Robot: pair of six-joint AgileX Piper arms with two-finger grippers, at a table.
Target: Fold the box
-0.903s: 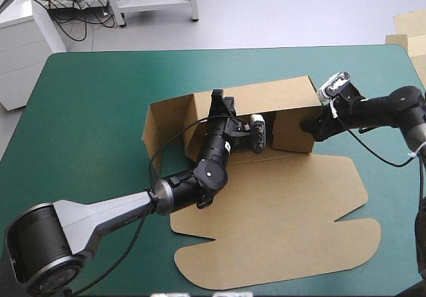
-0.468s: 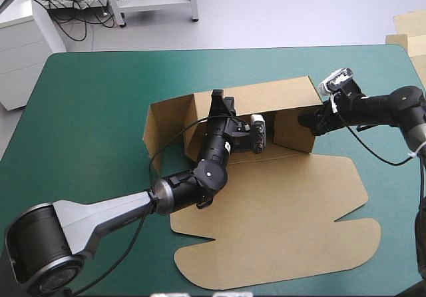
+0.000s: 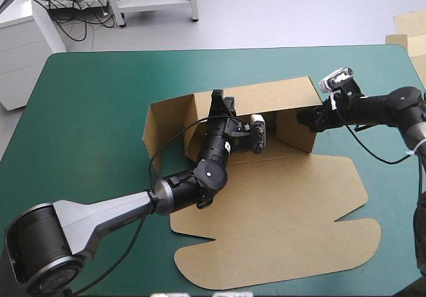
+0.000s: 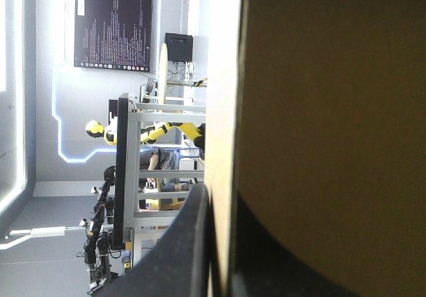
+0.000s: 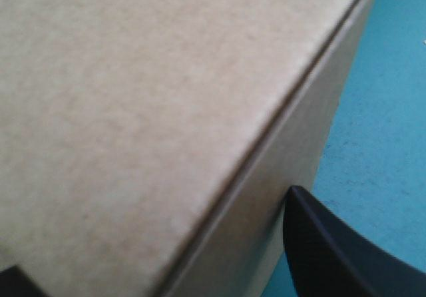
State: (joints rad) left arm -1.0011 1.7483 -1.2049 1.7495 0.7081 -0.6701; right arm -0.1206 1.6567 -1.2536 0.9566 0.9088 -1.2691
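Note:
The brown box lies mid-table with its wide lid panel flat toward the near edge. Its back wall stands upright, with a side flap angled out at the left end. My left gripper is shut on the back wall's top edge. In the left wrist view the board runs between my black fingers. My right gripper is open and presses against the right side wall. The box corner fills the right wrist view, with one finger beside the wall.
The teal-green cover is bare to the left of the box and along the far edge. Pale board sheets show beyond the table's far right corner. The lid's flaps reach close to the near right of the table.
My right gripper has moved slightly left and away from me against the right side wall, turning that wall a little inward. The left arm has held still.

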